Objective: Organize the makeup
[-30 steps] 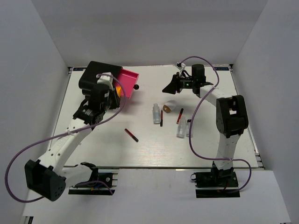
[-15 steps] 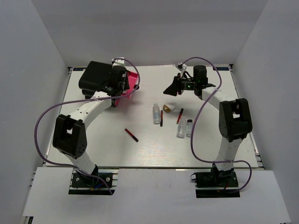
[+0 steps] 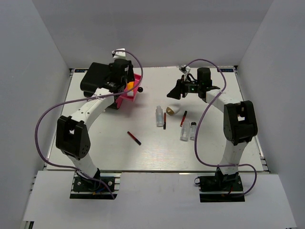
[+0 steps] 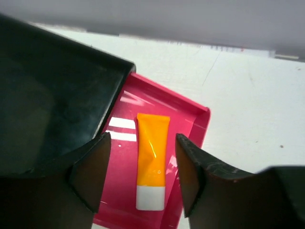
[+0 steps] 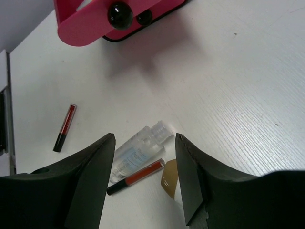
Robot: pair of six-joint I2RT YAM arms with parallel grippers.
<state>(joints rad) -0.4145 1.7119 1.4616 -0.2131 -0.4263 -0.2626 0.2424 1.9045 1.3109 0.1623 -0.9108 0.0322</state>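
The left claw [image 4: 141, 139] is seen spread wide above the open pink drawer [image 4: 193, 121] of the black box [image 4: 47, 95]; nothing is gripped, and neither finger is shown touching anything. Between its fingers the orange tube [image 4: 152, 152] is framed, lying flat on the drawer floor with its white cap [image 4: 150, 198] toward the camera. The right claw [image 5: 145, 137] is likewise parted and empty, raised above the bench [image 5: 248, 95]. Beneath it a clear bottle [image 5: 136, 152] is seen on its side, with a dark-red stick [image 5: 136, 177] just beside it and a beige egg-shaped piece [image 5: 169, 185] partly hidden by one finger. A second stick [image 5: 64, 127] lies well apart from these, and the drawer's front with its black knob [image 5: 119, 14] is shown at the top of that view. Only in the top view are two more small bottles [image 3: 187, 132] made out, close together and nearer the arm bases, with a third stick [image 3: 183, 118] near them; whether they stand or lie cannot be told. The tube is reduced there to an orange spot in the drawer, with its white cap just below it.
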